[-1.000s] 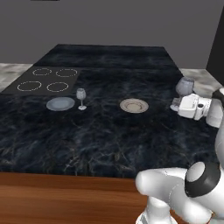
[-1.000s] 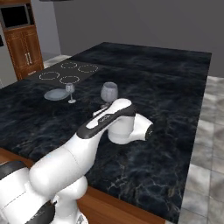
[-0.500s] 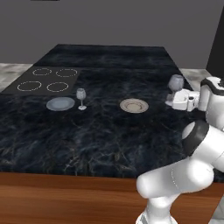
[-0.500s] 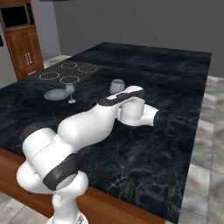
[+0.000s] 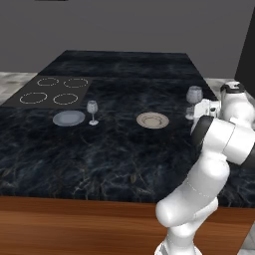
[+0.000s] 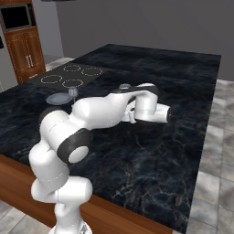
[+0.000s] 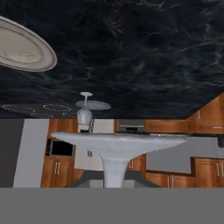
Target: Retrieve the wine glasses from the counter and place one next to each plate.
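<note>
The gripper [image 5: 195,110] is clamped on the stem of a wine glass [image 5: 193,96], upright above the island top. The beige plate [image 5: 152,120] lies just beyond the jaws — lower gently, release beside it.

two wine glasses [image 5: 92,110] [image 5: 193,98], two plates [image 5: 68,118] [image 5: 152,120], four burner rings [image 5: 55,91], one island top [image 5: 114,149]

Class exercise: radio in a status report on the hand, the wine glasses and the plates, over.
Hand shut on second wine glass, carried upright right of beige plate. First wine glass stands beside grey-blue plate. Nothing between glass and beige plate.
</note>
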Robot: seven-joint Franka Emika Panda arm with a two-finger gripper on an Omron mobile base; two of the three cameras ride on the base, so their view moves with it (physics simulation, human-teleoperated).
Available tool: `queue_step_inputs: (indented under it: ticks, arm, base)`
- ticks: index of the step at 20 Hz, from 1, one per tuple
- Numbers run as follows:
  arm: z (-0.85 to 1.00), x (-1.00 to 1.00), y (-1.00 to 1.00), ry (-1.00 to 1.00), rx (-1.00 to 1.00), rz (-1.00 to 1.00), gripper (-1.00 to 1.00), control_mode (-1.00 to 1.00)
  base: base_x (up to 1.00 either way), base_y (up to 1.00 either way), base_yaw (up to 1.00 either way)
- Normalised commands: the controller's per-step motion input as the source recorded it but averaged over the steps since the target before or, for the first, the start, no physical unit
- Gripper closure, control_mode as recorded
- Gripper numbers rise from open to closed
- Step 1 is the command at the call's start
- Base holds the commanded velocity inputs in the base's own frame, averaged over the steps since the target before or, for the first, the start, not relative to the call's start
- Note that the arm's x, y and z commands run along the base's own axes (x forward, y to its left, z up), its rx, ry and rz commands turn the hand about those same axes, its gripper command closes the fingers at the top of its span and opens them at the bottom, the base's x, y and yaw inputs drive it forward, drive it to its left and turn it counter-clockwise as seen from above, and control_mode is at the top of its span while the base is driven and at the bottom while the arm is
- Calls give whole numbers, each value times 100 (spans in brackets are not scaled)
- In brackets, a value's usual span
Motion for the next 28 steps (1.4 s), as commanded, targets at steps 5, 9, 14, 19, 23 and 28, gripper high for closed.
queue_step_inputs:
  ticks: [5, 9, 14, 19, 23, 28]
  arm:
    - [-20, 44, -5, 0, -7, 3, 100, -100]
    - [-20, 35, 0, 0, -5, 0, 100, -100]
    - [-20, 24, 0, 0, -5, 0, 100, -100]
    - [-15, 22, 0, 0, -5, -1, 100, -100]
    - [-12, 26, 0, 0, -3, -6, 100, -100]
    - [-18, 31, 0, 0, -2, -5, 100, -100]
  base:
    - [0, 0, 0]
    - [0, 0, 0]
    - [0, 0, 0]
    - [0, 0, 0]
    - [0, 0, 0]
    - [0, 0, 0]
